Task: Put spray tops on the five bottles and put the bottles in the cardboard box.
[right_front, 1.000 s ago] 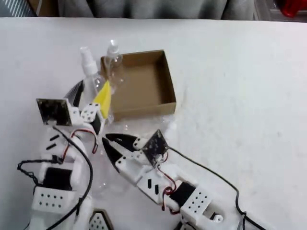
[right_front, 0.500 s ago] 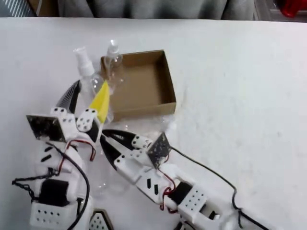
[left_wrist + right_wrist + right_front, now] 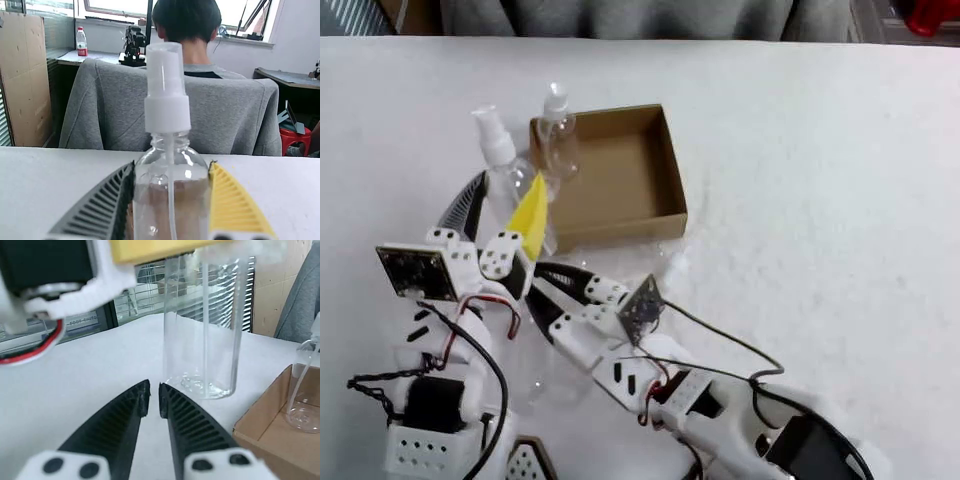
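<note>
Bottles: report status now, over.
Left gripper shut on capped bottle, upright beside the box. Right gripper shut, empty, low by that bottle's base. Second capped bottle standing in box corner.

Noted clear, glossy plastic in the bottle point(image 3: 170, 200), a smooth white plastic spray top point(image 3: 166, 90) on it, and ribbed matt plastic on the left hand point(image 3: 171, 167), grey on one of its fingers point(image 3: 100, 215) and yellow on the other. Saw the same ribbed matt plastic, in black, on the right hand point(image 3: 153, 395), joined to smooth white plastic housings. Found plain matt brown card in the cardboard box point(image 3: 620, 232), a smooth matt white surface on the counter point(image 3: 820, 150), and soft grey cloth in the garment point(image 3: 100, 110) behind.
</note>
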Robot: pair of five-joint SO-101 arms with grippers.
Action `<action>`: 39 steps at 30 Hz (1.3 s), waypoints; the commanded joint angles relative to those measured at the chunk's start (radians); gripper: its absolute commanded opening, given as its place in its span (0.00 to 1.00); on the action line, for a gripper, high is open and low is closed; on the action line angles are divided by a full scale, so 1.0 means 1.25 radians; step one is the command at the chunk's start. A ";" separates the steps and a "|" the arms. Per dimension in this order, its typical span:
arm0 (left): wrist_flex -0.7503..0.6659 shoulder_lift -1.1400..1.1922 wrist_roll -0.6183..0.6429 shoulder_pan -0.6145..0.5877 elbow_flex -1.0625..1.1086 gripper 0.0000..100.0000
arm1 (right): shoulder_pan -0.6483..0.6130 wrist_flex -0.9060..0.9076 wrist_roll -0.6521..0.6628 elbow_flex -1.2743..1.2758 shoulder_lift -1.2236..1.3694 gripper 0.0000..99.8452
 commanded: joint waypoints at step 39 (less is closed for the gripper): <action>0.049 -0.014 0.004 0.004 0.000 0.02 | 0.260 0.121 0.043 -0.050 -0.071 0.01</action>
